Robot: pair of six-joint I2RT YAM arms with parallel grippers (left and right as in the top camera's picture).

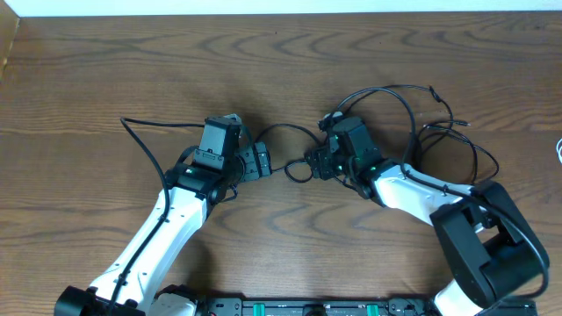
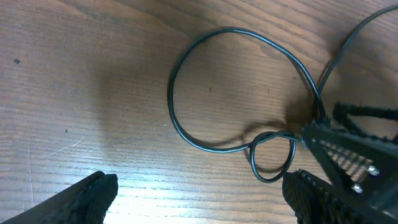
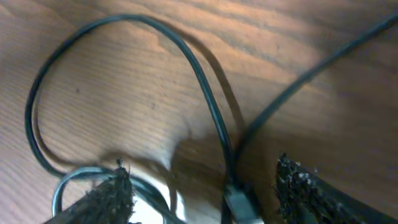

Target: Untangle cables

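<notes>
A thin black cable forms a large loop and a small loop on the wooden table between my two grippers. My left gripper is open, just left of the small loop; in the left wrist view the large loop and the small loop lie ahead of the open fingers. My right gripper is open over the cable; in the right wrist view a cable strand with a plug end lies between its spread fingers. More black cables lie tangled at the right.
A white cable shows at the far right edge. A black cord runs along the left arm. The right arm's finger shows in the left wrist view, close to the small loop.
</notes>
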